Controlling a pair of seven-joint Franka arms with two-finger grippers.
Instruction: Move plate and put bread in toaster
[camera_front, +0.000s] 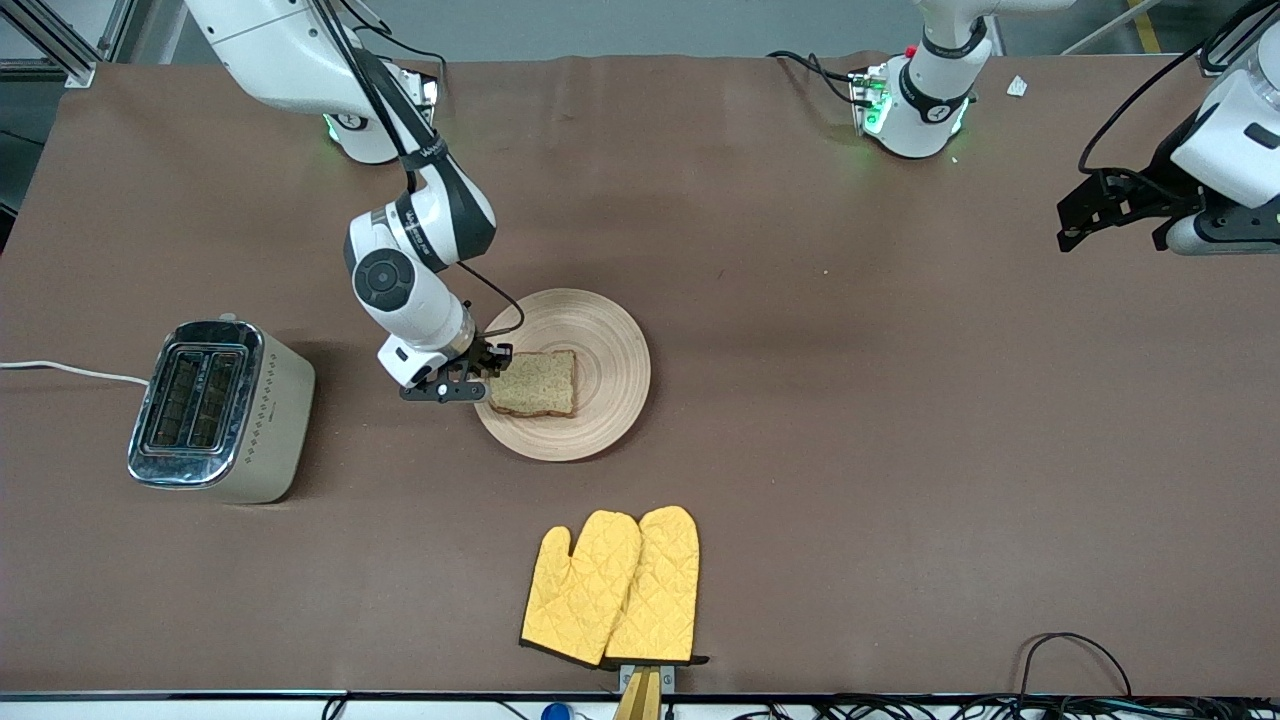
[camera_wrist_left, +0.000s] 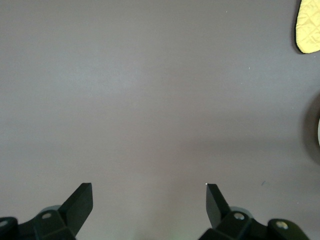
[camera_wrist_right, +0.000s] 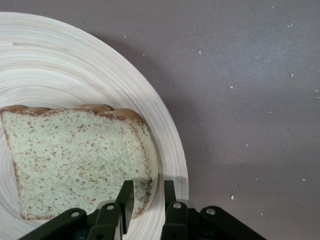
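On plate (camera_front: 600, 340), right gripper (camera_wrist_right: 146, 196) jaws straddle bread (camera_front: 535, 383) edge; left gripper (camera_wrist_left: 149, 199) waits, jaws wide, empty.

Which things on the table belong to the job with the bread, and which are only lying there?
For the job: plate, bread, toaster, right gripper part open around the bread's edge.

Lying about: yellow oven mitts, nearer the front camera than the plate. The left gripper waits open over bare table.

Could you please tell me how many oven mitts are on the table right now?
2: one mitt and a second mitt lie side by side, overlapping, nearer the front camera than the plate.
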